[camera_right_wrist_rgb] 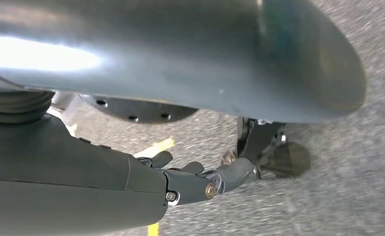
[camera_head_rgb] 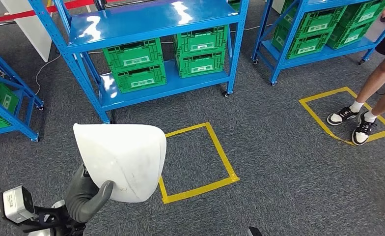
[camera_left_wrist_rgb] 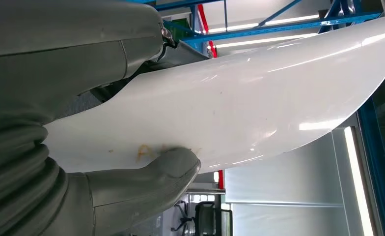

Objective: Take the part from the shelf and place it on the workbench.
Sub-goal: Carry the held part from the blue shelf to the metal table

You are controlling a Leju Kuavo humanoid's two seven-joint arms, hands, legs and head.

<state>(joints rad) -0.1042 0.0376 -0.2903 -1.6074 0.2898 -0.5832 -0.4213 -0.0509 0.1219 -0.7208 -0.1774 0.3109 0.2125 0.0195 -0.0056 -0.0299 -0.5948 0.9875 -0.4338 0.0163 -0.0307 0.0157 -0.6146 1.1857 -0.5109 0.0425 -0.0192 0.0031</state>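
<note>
While the left hand (camera_head_rgb: 85, 194) grips the white part (camera_head_rgb: 122, 160) near-left above the carpet, thumb (camera_left_wrist_rgb: 146, 179) pressed on its face, its other fingers sit hidden behind the panel. Right hand (camera_right_wrist_rgb: 200, 179) hangs low over carpet, fingers loosely curled, holding nothing. Green crates (camera_head_rgb: 166, 56) sit on the far blue shelf (camera_head_rgb: 151, 22); contents can't be made out. Person's legs (camera_head_rgb: 372, 93) far right, cut off.

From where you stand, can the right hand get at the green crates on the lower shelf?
Probably not. The right hand hangs low over the carpet, holding nothing, and the green crates sit well ahead, across open floor with the taped square between. The left hand grips the white part.
</note>
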